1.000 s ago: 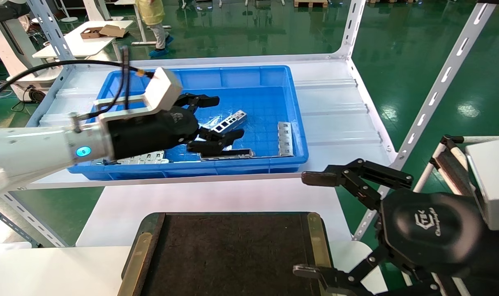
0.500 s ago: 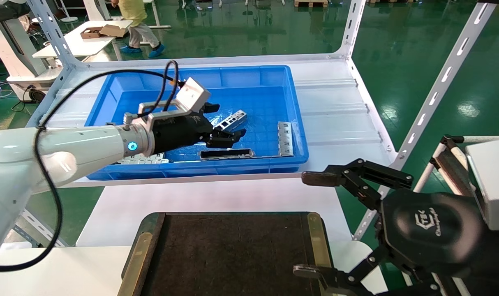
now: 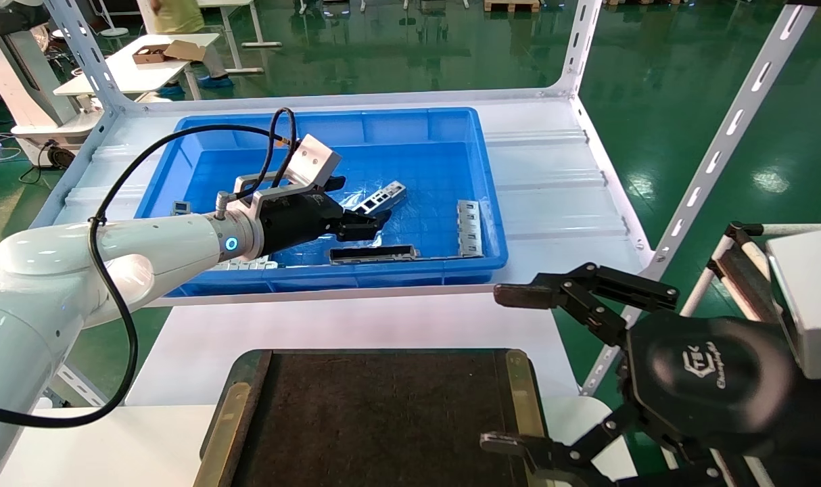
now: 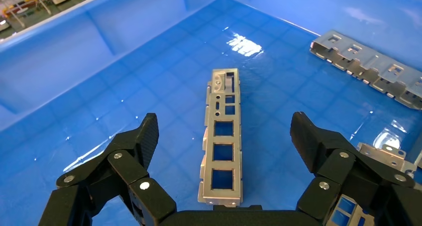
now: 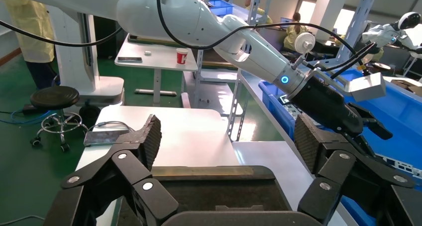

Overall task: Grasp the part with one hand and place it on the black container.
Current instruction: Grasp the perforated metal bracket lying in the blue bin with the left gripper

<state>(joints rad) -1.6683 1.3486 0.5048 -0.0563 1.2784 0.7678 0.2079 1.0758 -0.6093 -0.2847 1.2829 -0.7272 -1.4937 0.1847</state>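
The part point(image 3: 381, 198) is a slim silver-grey bar with a row of rectangular cutouts, lying flat on the floor of the blue bin point(image 3: 329, 279). My left gripper point(image 3: 360, 201) hangs low inside the bin, open. In the left wrist view the part point(image 4: 222, 136) lies lengthwise between the two spread fingers point(image 4: 144, 136), touching neither, and the left gripper point(image 4: 225, 124) holds nothing. The black container point(image 3: 383, 419) lies on the white table in front of the bin. My right gripper point(image 3: 495, 368) hovers open and empty at the container's right edge, and the right wrist view shows the container point(image 5: 224, 191) below it.
A dark hollow bar point(image 3: 373, 253) lies near the bin's front wall. A wider grey bracket point(image 3: 469, 228) lies at the right, and more brackets point(image 3: 238, 260) at the front left. Another bracket point(image 4: 368, 69) lies at the bin's left side. White slotted shelf uprights point(image 3: 721, 142) stand to the right.
My left gripper has dropped lower into the bin and now has its open fingers either side of the part. The right arm has stayed where it was.
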